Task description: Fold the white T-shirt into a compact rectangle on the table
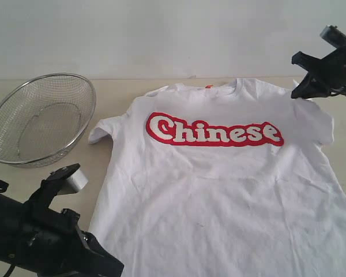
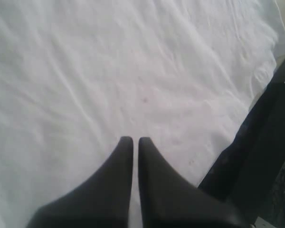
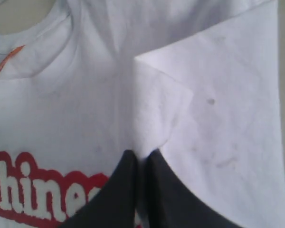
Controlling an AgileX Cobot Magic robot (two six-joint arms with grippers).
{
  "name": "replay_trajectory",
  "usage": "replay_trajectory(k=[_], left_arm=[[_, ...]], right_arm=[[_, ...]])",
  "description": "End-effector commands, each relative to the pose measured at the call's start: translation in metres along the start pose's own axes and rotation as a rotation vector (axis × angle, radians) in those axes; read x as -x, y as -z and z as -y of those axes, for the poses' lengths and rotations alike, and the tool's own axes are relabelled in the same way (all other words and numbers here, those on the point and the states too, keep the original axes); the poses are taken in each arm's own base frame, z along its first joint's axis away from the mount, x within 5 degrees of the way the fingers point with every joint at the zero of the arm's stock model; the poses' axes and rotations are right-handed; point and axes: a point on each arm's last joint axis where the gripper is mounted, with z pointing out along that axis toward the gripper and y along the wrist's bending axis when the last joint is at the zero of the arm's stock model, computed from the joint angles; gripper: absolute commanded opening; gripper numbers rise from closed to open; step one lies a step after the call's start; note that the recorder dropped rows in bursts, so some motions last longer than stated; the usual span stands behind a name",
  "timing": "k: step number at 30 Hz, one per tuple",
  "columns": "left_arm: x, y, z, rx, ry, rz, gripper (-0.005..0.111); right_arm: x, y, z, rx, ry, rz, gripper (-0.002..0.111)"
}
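The white T-shirt (image 1: 219,190) lies spread front-up on the table (image 1: 115,95), its red "Chinese" band (image 1: 213,130) across the chest and the orange neck tag (image 1: 208,86) at the collar. My right gripper (image 3: 142,154) is shut on a raised fold of the shirt (image 3: 152,109) near the shoulder, at the shirt's far right corner (image 1: 300,91). In the left wrist view my left gripper (image 2: 135,140) is shut, hovering over plain white fabric (image 2: 133,71) with nothing seen between its fingers. Its tips are hidden in the exterior view.
A round wire-mesh basket (image 1: 40,118) stands at the left, apart from the shirt's sleeve. My left arm (image 1: 46,236) fills the near left corner by the shirt's lower edge. A pale wall rises behind the table's far edge.
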Motion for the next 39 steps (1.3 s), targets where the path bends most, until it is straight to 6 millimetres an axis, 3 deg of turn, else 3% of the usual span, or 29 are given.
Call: replay_trajectory(k=[1, 9, 18, 25, 28, 32, 33, 35, 39], left_arm=[[0.000, 0.001, 0.002, -0.006, -0.003, 0.008, 0.005], [0.000, 0.001, 0.002, -0.006, -0.006, 0.008, 0.005], [0.000, 0.001, 0.002, -0.006, -0.006, 0.008, 0.005], [0.000, 0.001, 0.002, -0.006, -0.006, 0.008, 0.005], [0.000, 0.001, 0.002, -0.006, -0.006, 0.008, 0.005], [0.000, 0.001, 0.002, -0.010, -0.006, 0.007, 0.005], [0.000, 0.001, 0.002, -0.014, -0.006, 0.005, 0.005], [0.000, 0.001, 0.003, -0.021, -0.006, 0.003, 0.005], [-0.001, 0.001, 0.004, -0.029, -0.006, 0.000, 0.005]], right_arm=[[-0.001, -0.004, -0.016, 0.007, 0.019, 0.015, 0.000], [-0.006, -0.016, -0.030, 0.017, 0.035, -0.006, 0.000], [-0.015, -0.044, -0.041, 0.020, 0.052, -0.037, 0.000], [-0.015, -0.049, -0.046, 0.009, 0.058, -0.017, 0.002], [-0.016, -0.050, -0.043, -0.011, 0.075, -0.026, 0.021], [-0.017, -0.050, -0.042, -0.025, 0.090, -0.035, 0.067], [-0.017, -0.050, -0.042, -0.024, 0.090, -0.037, 0.072], [-0.018, -0.050, -0.042, -0.021, 0.088, -0.048, 0.067], [-0.017, -0.045, -0.045, -0.019, 0.084, -0.038, 0.047]])
